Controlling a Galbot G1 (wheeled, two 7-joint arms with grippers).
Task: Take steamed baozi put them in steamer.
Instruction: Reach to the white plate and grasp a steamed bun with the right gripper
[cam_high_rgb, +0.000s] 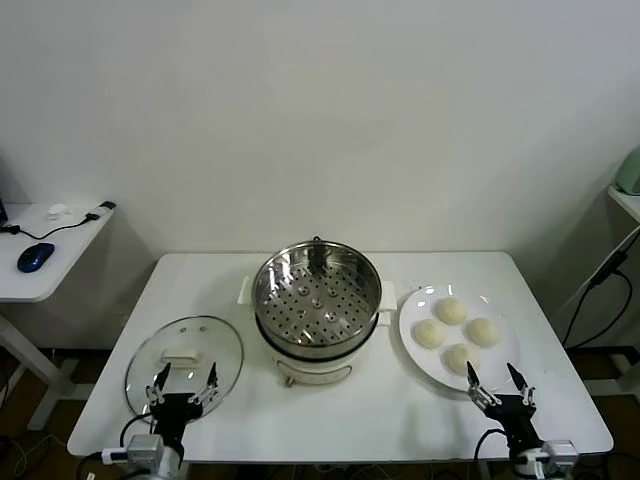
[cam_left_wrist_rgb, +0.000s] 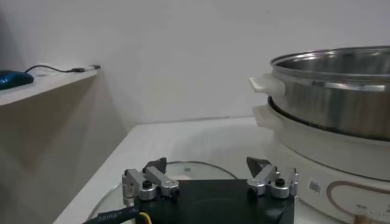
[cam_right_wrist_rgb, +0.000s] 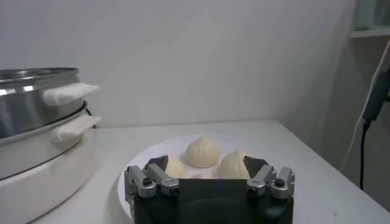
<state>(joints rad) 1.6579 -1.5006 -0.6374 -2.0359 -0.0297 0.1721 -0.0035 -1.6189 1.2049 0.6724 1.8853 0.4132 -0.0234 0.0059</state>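
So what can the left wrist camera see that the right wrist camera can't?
Only the left wrist view shows the open left gripper over the glass lid, plus a side desk with a blue mouse and a cable.

Only the right wrist view shows the open right gripper, the white plate and baozi on it; three show there.

Both show the steel steamer on the white table, and the plain wall.

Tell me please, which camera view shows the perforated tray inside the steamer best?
The head view. It looks down into the open steamer, so the whole perforated tray with its holes shows, with nothing on it. The left wrist view shows only the steamer's outer wall and handles from the side; the right wrist view likewise, at its edge. Neither shows the tray.
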